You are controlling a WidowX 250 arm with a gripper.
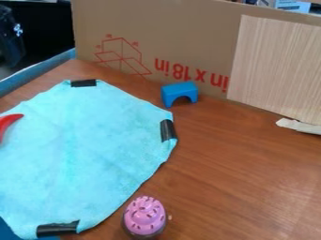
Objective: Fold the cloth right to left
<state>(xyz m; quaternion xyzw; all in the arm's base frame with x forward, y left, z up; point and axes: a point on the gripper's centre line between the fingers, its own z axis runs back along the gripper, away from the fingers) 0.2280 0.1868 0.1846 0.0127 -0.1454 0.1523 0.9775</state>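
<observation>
The light blue cloth [81,150] lies spread out over the left part of the wooden table, mostly flat, with a faint vertical crease left of its middle. Black strips are fixed on its edge: one at the top corner [83,83], one at the right corner [168,130] and one at the bottom [57,228]. A red curved object [9,123] rests on the cloth at the left edge of the view.
A blue arch block [180,93] stands just behind the cloth's right corner. The pink-topped toy [145,216] is near the cloth's lower right edge. A cardboard wall [188,28] bounds the wooden table [244,178] at the back. Something black [9,35] is at the upper left.
</observation>
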